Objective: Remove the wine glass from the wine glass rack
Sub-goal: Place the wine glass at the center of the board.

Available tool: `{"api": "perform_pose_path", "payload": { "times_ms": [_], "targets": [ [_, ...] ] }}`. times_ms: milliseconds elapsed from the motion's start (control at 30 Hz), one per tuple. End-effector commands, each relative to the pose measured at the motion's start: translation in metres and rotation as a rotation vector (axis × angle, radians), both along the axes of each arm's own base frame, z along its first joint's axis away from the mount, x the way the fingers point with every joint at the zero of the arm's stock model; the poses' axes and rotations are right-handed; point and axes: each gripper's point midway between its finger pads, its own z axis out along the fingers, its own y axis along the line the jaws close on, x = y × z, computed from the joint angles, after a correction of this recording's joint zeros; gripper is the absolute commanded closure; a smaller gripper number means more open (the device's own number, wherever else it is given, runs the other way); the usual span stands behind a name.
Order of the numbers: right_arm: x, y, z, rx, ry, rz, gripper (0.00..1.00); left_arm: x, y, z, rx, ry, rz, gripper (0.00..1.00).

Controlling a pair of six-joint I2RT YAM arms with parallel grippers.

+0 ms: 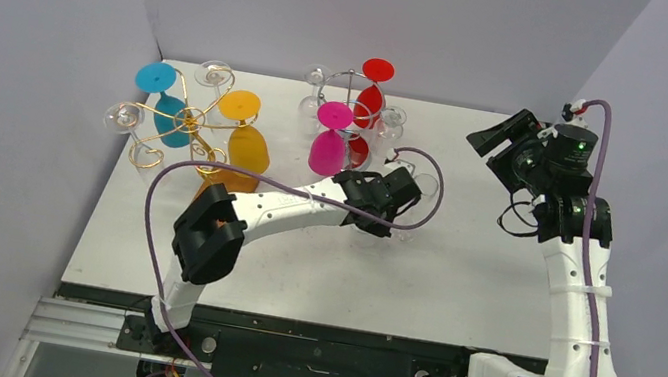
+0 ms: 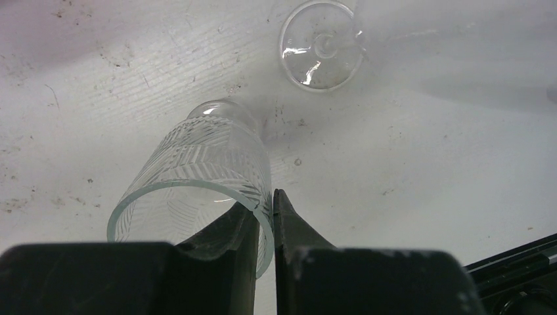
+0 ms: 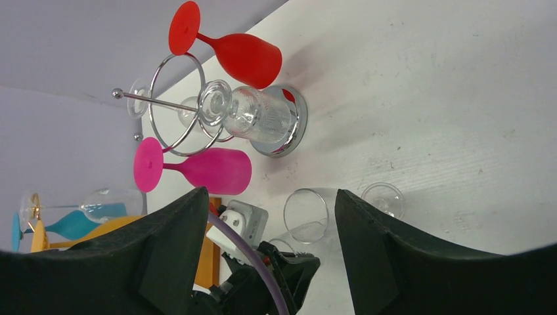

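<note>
Two arms are at work, and the left gripper (image 2: pixel 266 203) is nearer, low over the middle of the table (image 2: pixel 427 164). Its jaws are clenched on the rim of a clear etched wine glass (image 2: pixel 203 164), one finger inside the bowl and one outside. The glass is off the rack, its narrow end down at the tabletop. Just beyond it a round clear foot (image 2: pixel 322 42) rests on the table; I cannot tell whether it belongs to the same glass.

Farther back stands the chrome rack (image 3: pixel 293 141), with a red glass (image 3: pixel 240 59), a pink glass (image 3: pixel 213 170) and a ribbed clear glass (image 3: pixel 259 115) hung on it. To its left is a gold wire rack (image 1: pixel 195 116) carrying a blue glass (image 1: pixel 168 122) and an orange glass (image 1: pixel 245 149). The right gripper (image 1: pixel 505 135) hangs raised at the far right, jaws spread wide and holding nothing.
</note>
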Motion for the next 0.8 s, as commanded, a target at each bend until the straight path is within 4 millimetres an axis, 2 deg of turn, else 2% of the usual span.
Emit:
{"api": "perform_pose_path", "payload": {
  "times_ms": [0,200,333,467,767],
  "targets": [
    [0.005,-0.003,0.003,-0.016,-0.032,0.003,0.34,0.015,-0.018,0.009,-0.081,-0.031,-0.007,1.00],
    [0.006,-0.002,0.000,-0.013,-0.029,0.007,0.34,0.020,-0.015,0.000,-0.057,-0.020,0.006,1.00],
    [0.007,-0.002,-0.001,-0.012,-0.026,0.009,0.34,0.023,-0.013,0.002,-0.047,-0.031,0.013,0.90],
    [0.007,-0.001,0.000,-0.011,-0.029,0.011,0.34,0.026,-0.012,0.012,-0.045,-0.050,0.012,0.76],
    [0.005,-0.001,0.003,-0.009,-0.035,0.010,0.34,0.031,-0.010,0.045,-0.061,-0.103,0.006,0.60]
  ]
}}
